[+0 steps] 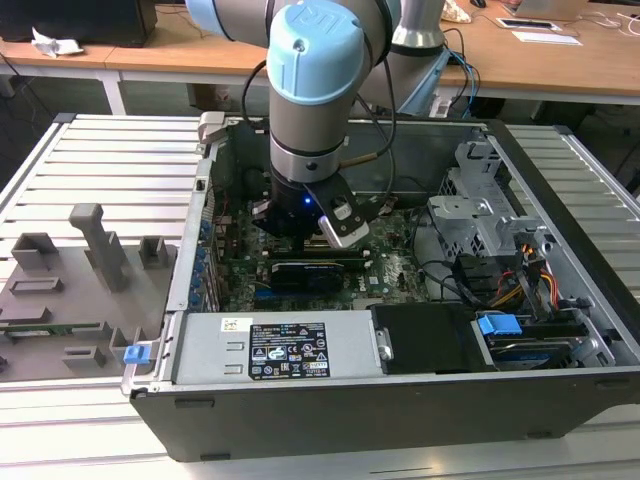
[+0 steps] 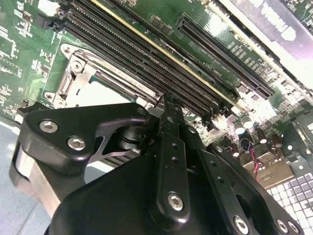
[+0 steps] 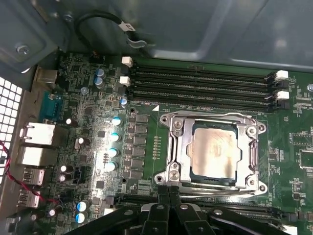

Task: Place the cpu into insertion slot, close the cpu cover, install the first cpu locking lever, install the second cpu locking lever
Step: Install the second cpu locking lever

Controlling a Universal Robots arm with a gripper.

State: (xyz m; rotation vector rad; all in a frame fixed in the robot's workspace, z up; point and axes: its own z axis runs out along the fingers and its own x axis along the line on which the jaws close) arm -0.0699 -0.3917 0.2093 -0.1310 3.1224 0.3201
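The cpu (image 3: 213,152) sits in its socket with the cpu cover (image 3: 212,119) lying over it. The end effector (image 3: 168,196) is clenched and empty beside the socket; a sideways slip could scrape the board.

Black label with printed text and warning symbols

Slatted grey table (image 1: 100,150) — wooden desks (image 1: 560,60)

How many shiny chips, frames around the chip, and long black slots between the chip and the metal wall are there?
cpu: 1
cpu cover: 1
long black slots, first wrist view: 4
Total: 6
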